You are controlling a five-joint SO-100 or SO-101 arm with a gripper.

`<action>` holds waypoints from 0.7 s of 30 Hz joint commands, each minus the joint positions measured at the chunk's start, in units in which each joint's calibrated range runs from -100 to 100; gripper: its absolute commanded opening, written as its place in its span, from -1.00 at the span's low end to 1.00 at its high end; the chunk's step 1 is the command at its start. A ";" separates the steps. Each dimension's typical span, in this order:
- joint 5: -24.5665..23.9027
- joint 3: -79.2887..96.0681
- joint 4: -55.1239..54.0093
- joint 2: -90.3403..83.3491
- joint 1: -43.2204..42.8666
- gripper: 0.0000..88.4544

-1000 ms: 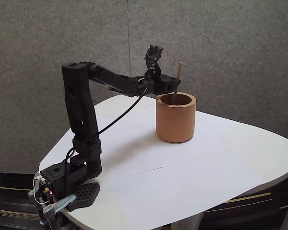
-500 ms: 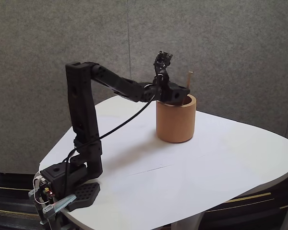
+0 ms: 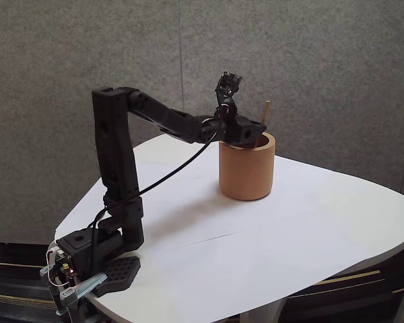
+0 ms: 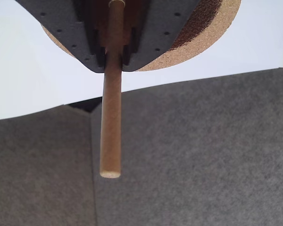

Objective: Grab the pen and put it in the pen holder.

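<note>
In the wrist view the black gripper (image 4: 114, 56) is clamped on the pen (image 4: 111, 122), which passes between its jaws with its blunt end sticking out past them. In the fixed view the gripper (image 3: 250, 133) sits over the mouth of the cork pen holder (image 3: 246, 171) on the white table (image 3: 303, 229), the pen (image 3: 266, 113) tilted with its top above the rim. No writing can be read anywhere.

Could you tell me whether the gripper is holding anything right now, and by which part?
The gripper holds the pen, its fingers clamped a little below the upper end, over the pen holder.
</note>
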 commanded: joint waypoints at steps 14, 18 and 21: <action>0.12 -1.17 -0.34 -0.47 -0.48 -0.34; 0.17 -1.35 -0.34 -0.96 -0.48 -0.34; -0.09 -3.88 -0.34 -1.04 -0.77 -0.34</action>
